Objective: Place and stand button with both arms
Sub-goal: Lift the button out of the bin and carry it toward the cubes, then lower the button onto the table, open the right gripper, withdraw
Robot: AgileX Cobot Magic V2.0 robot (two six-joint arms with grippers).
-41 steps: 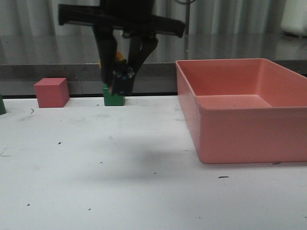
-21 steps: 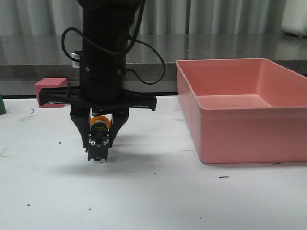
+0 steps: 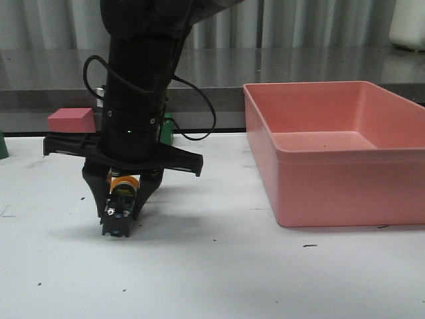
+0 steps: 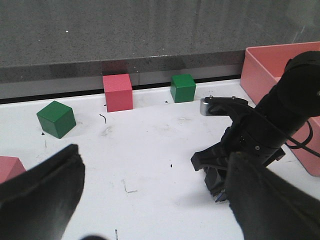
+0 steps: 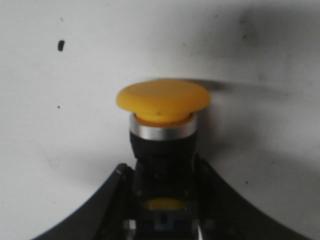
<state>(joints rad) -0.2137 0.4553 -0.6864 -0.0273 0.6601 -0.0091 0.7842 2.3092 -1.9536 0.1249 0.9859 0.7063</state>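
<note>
My right tool (image 3: pixel 119 222) pinches the small push-button with yellow domed cap and black base (image 3: pixel 123 193) by its base, low over the white table (image 3: pixel 219 266) left of the salmon plastic bin (image 3: pixel 332 193). Pickup looks done; setting down and standing remain, I'd judge. Left tool (image 4: pixel 150 200) spread wide, holding nothing.

No legible text, labels, brands, numbers or signs in any view. Button (image 5: pixel 163 125): cap and collar plain. Bin (image 3: pixel 345 173), pink cube (image 4: pixel 118 92) and green cubes (image 4: pixel 56 118): faces plain. Dark specks on the table (image 3: pixel 232 279) are not characters. Arm housing (image 3: pixel 136 100) shows no readable print.
</note>
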